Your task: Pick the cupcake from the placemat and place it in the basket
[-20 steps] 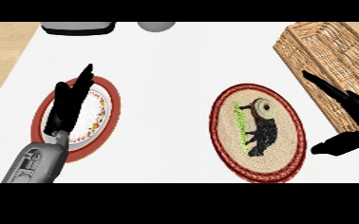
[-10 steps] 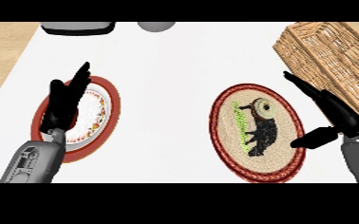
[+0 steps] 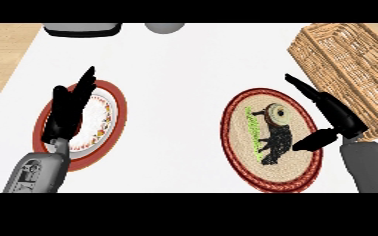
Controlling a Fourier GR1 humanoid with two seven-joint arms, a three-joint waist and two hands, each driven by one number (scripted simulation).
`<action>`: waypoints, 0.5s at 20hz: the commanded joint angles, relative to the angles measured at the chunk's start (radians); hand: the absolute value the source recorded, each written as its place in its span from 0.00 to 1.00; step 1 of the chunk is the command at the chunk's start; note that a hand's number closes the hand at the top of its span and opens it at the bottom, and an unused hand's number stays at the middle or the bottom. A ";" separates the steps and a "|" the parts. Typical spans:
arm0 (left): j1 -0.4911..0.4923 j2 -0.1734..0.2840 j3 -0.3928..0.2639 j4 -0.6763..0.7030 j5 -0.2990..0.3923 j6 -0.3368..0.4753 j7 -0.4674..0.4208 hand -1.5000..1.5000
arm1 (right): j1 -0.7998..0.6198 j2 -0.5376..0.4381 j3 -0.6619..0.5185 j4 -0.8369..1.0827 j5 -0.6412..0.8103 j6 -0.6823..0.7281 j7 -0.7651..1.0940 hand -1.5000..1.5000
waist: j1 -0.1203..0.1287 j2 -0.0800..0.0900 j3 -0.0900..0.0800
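No writing or labels to read anywhere; the only markings are the dark animal figure woven into the placemat (image 3: 271, 138) and the coloured pattern on the plate. The white counter (image 3: 181, 80) fills the view, with a strip of wood at the far left edge and two grey shapes cut off at the top. The right hand (image 3: 334, 117) has come in further from the right since a moment ago and now hangs over the placemat's right rim, fingers straight and thumb spread, holding nothing. The cupcake (image 3: 276, 113) sits on the placemat just left of those fingers, not touched. The basket (image 3: 341, 55) stands to the right of the fingertips. The left hand (image 3: 68, 113) rests open over the plate (image 3: 107, 115), fingers straight, much as before
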 commanded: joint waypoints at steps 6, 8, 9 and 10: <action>0.029 -0.018 0.051 0.013 -0.019 -0.049 -0.050 0.50 | -0.084 0.034 0.005 0.120 0.068 0.006 0.013 0.00 | 0.002 0.000 0.000; -0.002 -0.008 0.071 0.004 -0.021 -0.064 -0.005 0.50 | -0.049 0.025 -0.007 0.155 0.078 -0.020 -0.066 0.00 | 0.000 0.000 0.000; -0.019 -0.023 0.058 0.015 -0.034 -0.060 -0.003 0.50 | -0.006 0.040 0.000 0.096 0.067 -0.001 -0.027 0.00 | -0.002 0.000 0.000; 0.000 -0.057 0.040 -0.020 -0.034 -0.046 0.030 0.50 | -0.070 0.041 -0.005 0.113 0.067 0.020 0.001 0.00 | 0.000 0.000 0.000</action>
